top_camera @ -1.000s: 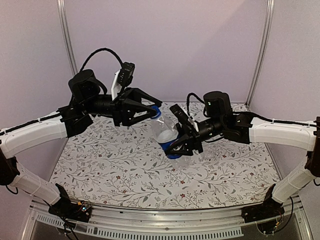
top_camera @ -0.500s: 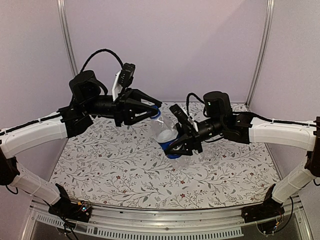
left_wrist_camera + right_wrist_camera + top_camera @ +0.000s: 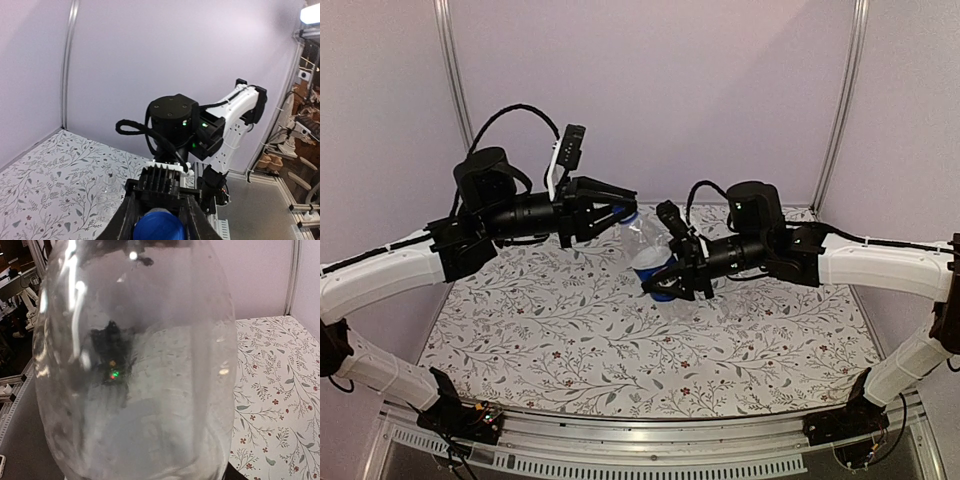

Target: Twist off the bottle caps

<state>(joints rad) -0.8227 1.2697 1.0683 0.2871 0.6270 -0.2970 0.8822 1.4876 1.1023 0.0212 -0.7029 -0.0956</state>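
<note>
My right gripper (image 3: 667,283) is shut on the Pepsi bottle (image 3: 646,250) at its blue label and holds it tilted above the table, neck toward the left arm. The clear body fills the right wrist view (image 3: 140,365) and hides that gripper's fingers. The blue cap (image 3: 629,217) sits on the bottle neck between the fingers of my left gripper (image 3: 624,215). In the left wrist view the cap (image 3: 160,227) lies between both fingers (image 3: 125,220), which press on its sides. I cannot make out the shorter bottle or the pale cap.
The floral table cover (image 3: 570,330) lies below both arms. Purple walls with metal posts (image 3: 450,70) close the back and sides. The right arm's body (image 3: 172,117) stands straight ahead in the left wrist view.
My left gripper's fingers have narrowed from partly open onto the blue cap. The right gripper has moved the bottle slightly toward the back wall.
</note>
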